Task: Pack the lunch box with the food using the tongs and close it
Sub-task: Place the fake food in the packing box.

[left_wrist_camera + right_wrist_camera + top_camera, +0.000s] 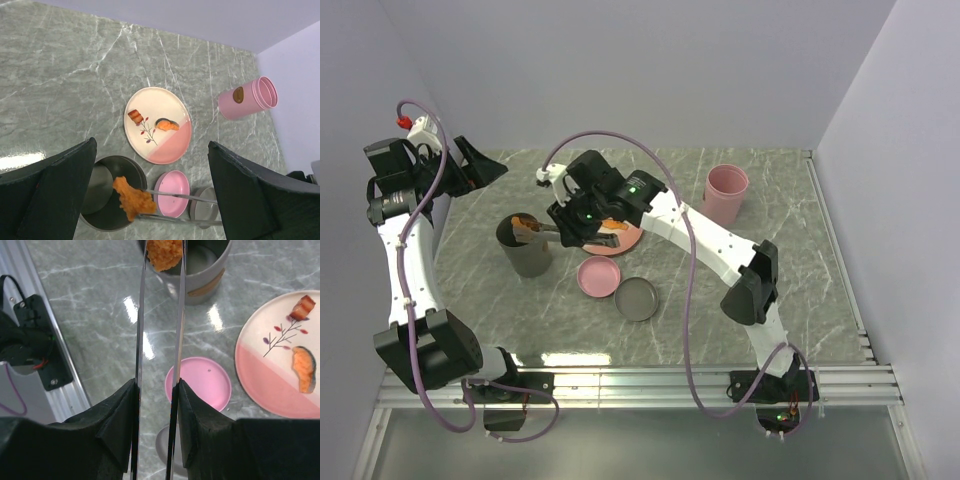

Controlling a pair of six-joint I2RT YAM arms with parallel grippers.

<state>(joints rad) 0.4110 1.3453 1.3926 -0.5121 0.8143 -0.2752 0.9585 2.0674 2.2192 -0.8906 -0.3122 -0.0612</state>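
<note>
My right hand is pressed onto the tongs, one finger against the outside of each thin silver arm, squeezing them nearly parallel. At their tips the tongs pinch an orange chunk of crumbly food. I use the pink-and-cream plate as my marker. The chunk hangs to the left of the plate, over the open mouth of the grey lunch box, close to the rim on the plate's side. I cannot tell whether it touches the rim.

The lunch box stands upright on the marble tabletop, just left of the plate and a little apart from it. Two more pieces of food lie on the plate's cream half: a brown piece toward its far edge and an orange-and-grey piece near the line where the pink half begins. They lie apart from each other.

A pink lid lies flat just on the near side of the plate. A grey lid lies touching the pink lid's near-right edge. A pink tub stands to the right of the plate, well apart from it.

My left hand is spread wide and holds nothing. It hangs above the tabletop far to the left of the plate, beyond the lunch box.
</note>
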